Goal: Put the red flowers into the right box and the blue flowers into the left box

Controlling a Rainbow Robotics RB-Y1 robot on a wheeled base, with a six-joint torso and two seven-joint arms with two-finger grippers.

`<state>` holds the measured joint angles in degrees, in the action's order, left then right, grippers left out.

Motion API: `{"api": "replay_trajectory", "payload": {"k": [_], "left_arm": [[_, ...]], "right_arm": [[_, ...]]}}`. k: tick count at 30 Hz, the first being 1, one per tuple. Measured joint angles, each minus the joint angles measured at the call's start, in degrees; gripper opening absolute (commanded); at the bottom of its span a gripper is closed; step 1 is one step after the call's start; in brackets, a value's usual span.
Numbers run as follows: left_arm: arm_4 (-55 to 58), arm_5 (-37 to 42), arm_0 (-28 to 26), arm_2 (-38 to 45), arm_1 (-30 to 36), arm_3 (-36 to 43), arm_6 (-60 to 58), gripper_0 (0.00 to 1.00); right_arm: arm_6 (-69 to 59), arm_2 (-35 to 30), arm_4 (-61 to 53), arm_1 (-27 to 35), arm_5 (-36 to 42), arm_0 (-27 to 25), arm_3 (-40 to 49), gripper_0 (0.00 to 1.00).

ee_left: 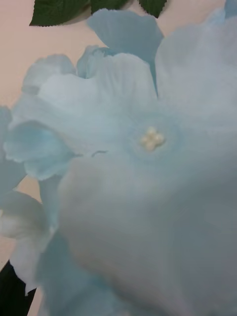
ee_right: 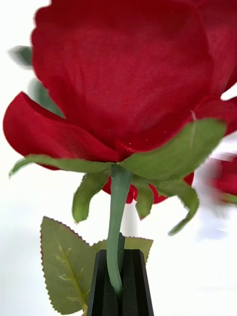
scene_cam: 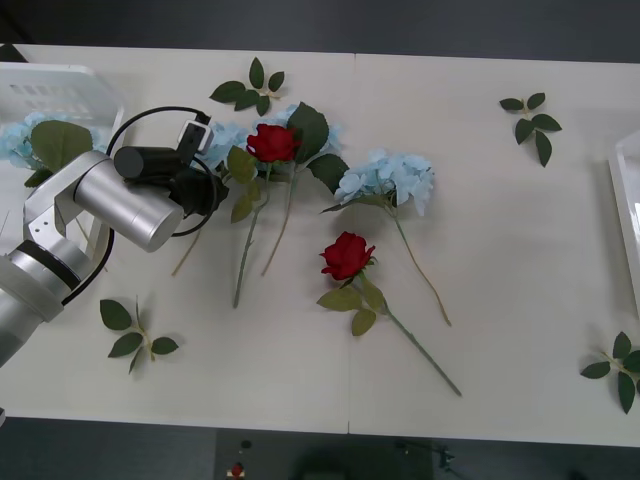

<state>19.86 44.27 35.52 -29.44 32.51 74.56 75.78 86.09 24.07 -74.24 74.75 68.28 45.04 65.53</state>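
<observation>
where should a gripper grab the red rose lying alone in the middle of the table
On the bare stem below the leaves of the lone red rose, coming straight down from above. The stem lies flat and angled toward the near right, so set the fingers across it; the bloom is too wide and soft.

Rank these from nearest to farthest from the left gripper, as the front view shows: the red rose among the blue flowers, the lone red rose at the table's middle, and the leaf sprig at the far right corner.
From the left gripper:
1. Upper red rose, just right of it.
2. Lone red rose, mid-table.
3. Leaf sprig, far right.
</observation>
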Motion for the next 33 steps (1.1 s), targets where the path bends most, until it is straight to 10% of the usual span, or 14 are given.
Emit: {"api": "replay_trajectory", "payload": {"k": [7, 8, 9, 16, 21, 33], "left_arm": [[-1.2, 0.0, 0.0, -0.3, 0.0, -0.1, 0.0, 0.90], [-1.2, 0.0, 0.0, -0.7, 0.0, -0.2, 0.0, 0.90], [-1.2, 0.0, 0.0, -1.2, 0.0, -0.4, 0.0, 0.90], [-1.1, 0.0, 0.0, -3.6, -0.3, -1.9, 0.0, 0.83], [-1.5, 0.0, 0.0, -2.8, -2.2, -2.8, 0.0, 0.01], [-2.4, -0.6, 0.0, -2.4, -3.9, -3.4, 0.0, 0.00]], "right_arm": [[21.9, 0.0, -2.3, 3.5, -2.4, -0.4, -19.1, 0.06], [22.3, 0.0, -2.3, 3.5, -2.8, -0.9, -19.6, 0.39], [22.2, 0.0, -2.3, 3.5, -3.4, -1.6, -19.7, 1.00], [22.2, 0.0, -5.4, 3.5, -7.9, -6.8, -17.2, 1.00], [22.2, 0.0, -11.1, 3.5, -7.9, -7.1, -16.5, 1.00], [-1.4, -1.1, -29.8, 4.9, -17.0, -19.1, 12.9, 1.00]]}}
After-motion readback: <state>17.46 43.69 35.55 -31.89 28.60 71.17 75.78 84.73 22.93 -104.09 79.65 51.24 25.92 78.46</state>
